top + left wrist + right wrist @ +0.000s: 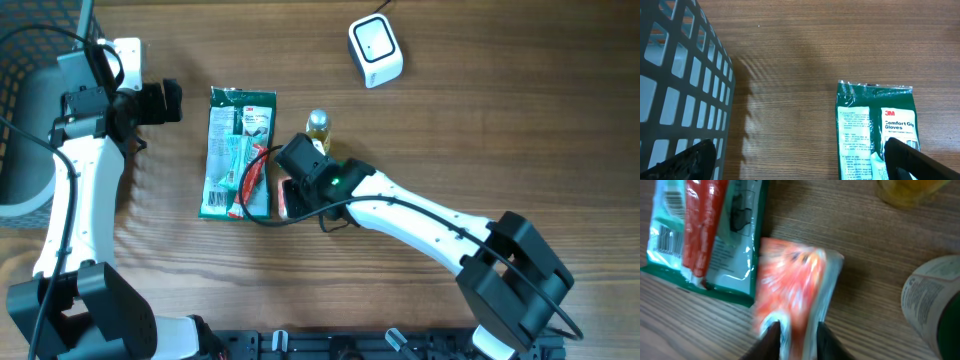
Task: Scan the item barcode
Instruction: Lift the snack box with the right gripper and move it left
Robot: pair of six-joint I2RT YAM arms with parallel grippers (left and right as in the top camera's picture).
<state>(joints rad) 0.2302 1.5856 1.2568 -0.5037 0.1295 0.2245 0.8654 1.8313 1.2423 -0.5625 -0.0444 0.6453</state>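
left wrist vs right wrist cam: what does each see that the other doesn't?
Left wrist only: the grey mesh basket and the 3M-label end of the glove pack. Right wrist only: a blurred orange packet between the right pincer fingers, the pack's barcode, a red stick, a yellow bottle. Both: the green glove pack on the wooden table.

Blurred orange packet (795, 280) beside green glove pack (240, 150), white scanner (375, 50) well apart

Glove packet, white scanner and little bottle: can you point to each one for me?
glove packet (232, 140), overhead view, on the upper middle of its face.
white scanner (375, 50), overhead view, on its top face.
little bottle (318, 122), overhead view, on its top end.
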